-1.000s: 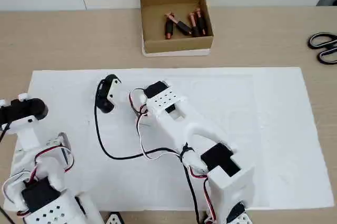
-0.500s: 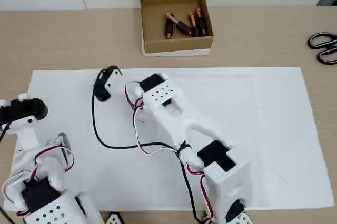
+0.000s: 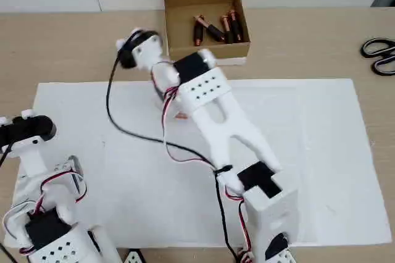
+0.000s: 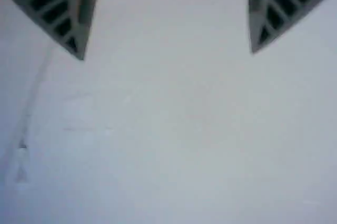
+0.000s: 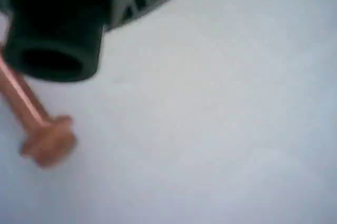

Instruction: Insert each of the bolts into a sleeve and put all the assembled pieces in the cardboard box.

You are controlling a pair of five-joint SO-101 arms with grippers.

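I'm holding my right claw (image 5: 124, 0) low over the white sheet (image 5: 221, 119). Tight up against it I'm seeing the black sleeve (image 5: 55, 45), its open bore facing the wrist camera and looking empty. Is that claw clamped on the sleeve? I cannot tell from here.

Now the bolt (image 5: 31, 113), and this is the part that matters. Its copper shaft is coming out from behind the sleeve and slanting away from the claw, with the flanged head at the far end. So its long axis is running past the sleeve's side, not down the bore. I can't say whether it's lying on the sheet or hanging just above it.

From the high view I'm picking out a copper fleck under my right forearm, on the sheet and short of the cardboard box (image 3: 210, 51). I'm taking that for the same bolt. The box is sitting beyond on the desk (image 3: 74, 41), with several assembled pieces (image 3: 216, 28) already inside.

My left claw (image 4: 167, 53) is hanging with its jaws wide apart and nothing between them, over bare sheet. It's well apart from the bolt, back at the near left corner, so my right arm is the nearer one by far.

As I'm judging it, the shaft tip needs lining up with that bore before anything goes boxward.
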